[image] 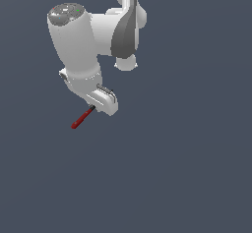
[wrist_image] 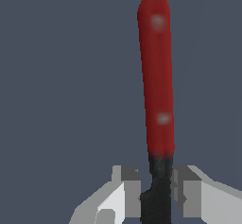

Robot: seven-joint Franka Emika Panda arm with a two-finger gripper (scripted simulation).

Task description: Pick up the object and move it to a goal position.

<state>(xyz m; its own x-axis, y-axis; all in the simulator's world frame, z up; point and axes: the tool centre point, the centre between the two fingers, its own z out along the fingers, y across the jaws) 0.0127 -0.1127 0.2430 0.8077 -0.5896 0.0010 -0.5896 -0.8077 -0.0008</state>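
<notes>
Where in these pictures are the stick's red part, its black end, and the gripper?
Stick's red part (wrist_image: 157, 76), wrist view: middle of the red length.
Stick's black end (wrist_image: 158, 185), wrist view: the dark section between the fingers.
Gripper (image: 96, 107), exterior view: at its fingertips, where the stick enters.

Open room on every side of the hand (image: 94, 107); only the stick (image: 82, 118) juts from its fingertips; bare surface (image: 187, 168) beyond.
</notes>
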